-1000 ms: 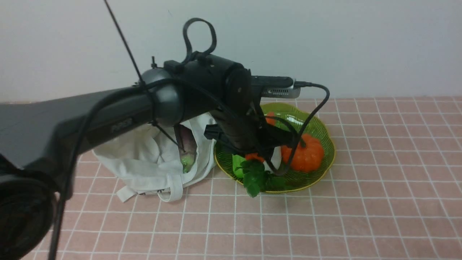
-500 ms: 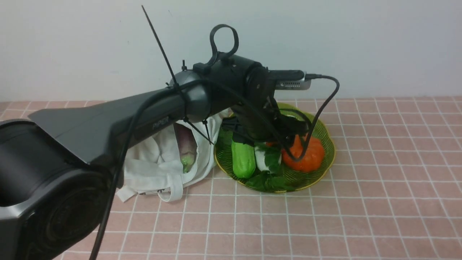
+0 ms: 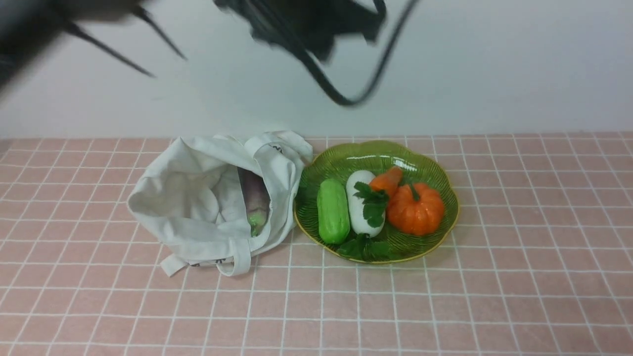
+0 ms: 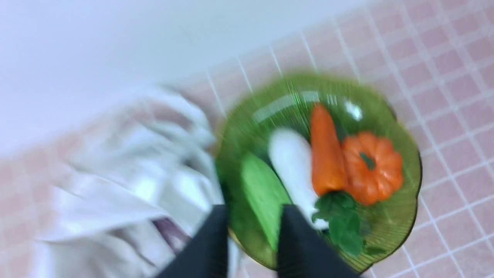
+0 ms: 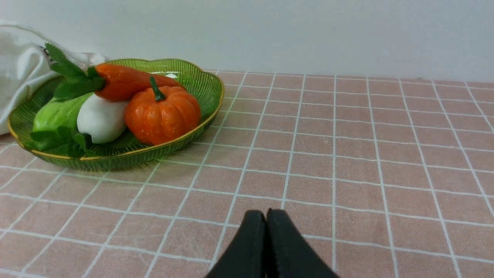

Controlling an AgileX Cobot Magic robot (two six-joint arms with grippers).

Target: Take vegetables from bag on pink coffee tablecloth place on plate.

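Note:
The orange carrot (image 3: 387,181) with dark green leaves lies on the green plate (image 3: 445,170), on top of a white vegetable. The purplish-white vegetable (image 3: 253,196) with its green end sits inside the open mouth of the off-white bag (image 3: 198,198), left of the plate, on the pink coffee tablecloth (image 3: 445,296). My left gripper (image 4: 252,220) is open and empty, high above the near edge of the plate (image 4: 409,200) and the bag (image 4: 115,185); the arm is a blur at the top of the front view. My right gripper (image 5: 265,218) is shut and empty, low over the cloth right of the plate (image 5: 210,83).
The plate also holds a green cucumber (image 3: 332,210), a white radish (image 3: 360,207) and an orange pumpkin (image 3: 415,207). A pale wall stands just behind the bag and plate. A black cable (image 3: 346,94) hangs from the left arm.
My left arm lowered the carrot onto the plate, let it go and rose quickly to the top of the front view. The carrot now rests on the plate.

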